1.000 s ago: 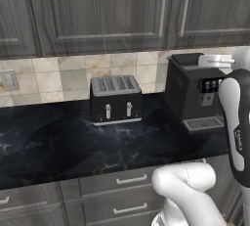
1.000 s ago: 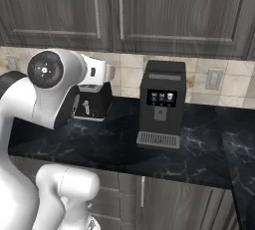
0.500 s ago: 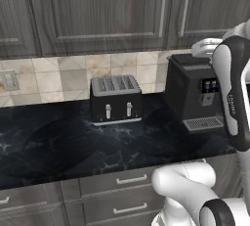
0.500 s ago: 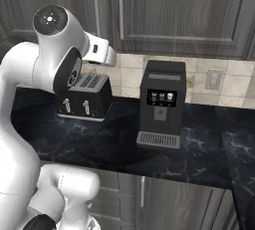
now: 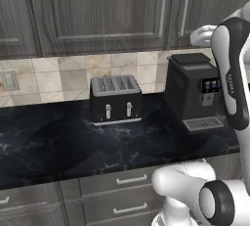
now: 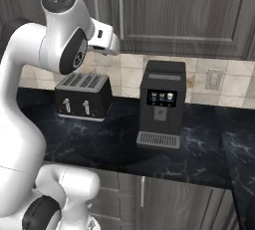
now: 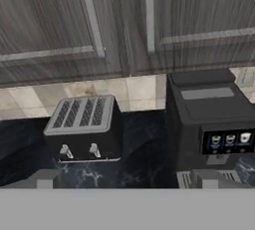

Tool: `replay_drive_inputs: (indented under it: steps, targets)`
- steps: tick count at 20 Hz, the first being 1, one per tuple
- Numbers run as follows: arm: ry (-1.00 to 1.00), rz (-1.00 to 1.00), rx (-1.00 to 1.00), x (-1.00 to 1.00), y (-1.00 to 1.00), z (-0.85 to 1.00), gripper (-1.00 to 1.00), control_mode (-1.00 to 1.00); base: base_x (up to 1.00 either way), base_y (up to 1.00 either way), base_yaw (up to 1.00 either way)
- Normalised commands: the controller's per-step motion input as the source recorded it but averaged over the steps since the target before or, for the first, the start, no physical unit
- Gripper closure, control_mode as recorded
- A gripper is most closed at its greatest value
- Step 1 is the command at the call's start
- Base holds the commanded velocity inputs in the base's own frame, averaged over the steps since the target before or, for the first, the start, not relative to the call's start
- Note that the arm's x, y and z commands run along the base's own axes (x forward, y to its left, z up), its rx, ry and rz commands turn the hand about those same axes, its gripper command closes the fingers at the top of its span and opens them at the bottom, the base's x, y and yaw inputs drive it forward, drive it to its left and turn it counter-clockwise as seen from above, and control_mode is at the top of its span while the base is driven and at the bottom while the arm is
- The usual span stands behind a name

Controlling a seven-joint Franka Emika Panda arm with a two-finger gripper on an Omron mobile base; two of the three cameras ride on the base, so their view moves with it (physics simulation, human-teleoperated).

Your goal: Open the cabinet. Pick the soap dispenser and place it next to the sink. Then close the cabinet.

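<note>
The cabinet [image 5: 112, 10] is the dark wood-grain wall unit over the counter, both doors closed. Its two long silver handles [image 5: 163, 6] meet at the middle and also show near the top of the hand view as handles [image 7: 149, 12]. My gripper [image 7: 127, 181] hangs in the air in front of the doors, just below them and above the coffee machine. It is open, its fingertips [image 7: 44, 179] set wide apart with nothing between them. From the right base view my hand [image 6: 105, 39] sits just under the handles [image 6: 120, 5]. The soap dispenser is hidden.
A black toaster [image 5: 116, 99] and a black coffee machine [image 5: 193, 90] stand on the dark marble counter [image 5: 58, 146] against the tiled wall. Drawers with short horizontal handles [image 5: 117, 181] run below the counter. A wall outlet [image 6: 213, 79] is right of the coffee machine.
The arm has swung upward, lifting the hand from just above the toaster to just under the cabinet doors. The base and the counter objects have not moved.
</note>
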Motion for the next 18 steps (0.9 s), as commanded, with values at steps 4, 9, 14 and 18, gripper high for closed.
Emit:
replay_drive_inputs:
  steps: [4, 9, 14, 18]
  targets:
    - [-0.15, 0.00, 0.03, 0.27, -0.04, 0.00, -1.00, -1.00, 0.00, 0.00, 0.00]
    - [-0.06, 0.00, 0.00, 0.28, -0.04, 0.00, -1.00, -1.00, 0.00, 0.00, 0.00]
    - [-0.03, -0.01, 0.00, 0.10, -0.12, 0.07, -1.00, -1.00, 0.00, 0.00, 0.00]
    - [0.00, -0.03, 0.00, 0.05, -0.16, 0.23, -1.00, -1.00, 0.00, 0.00, 0.00]
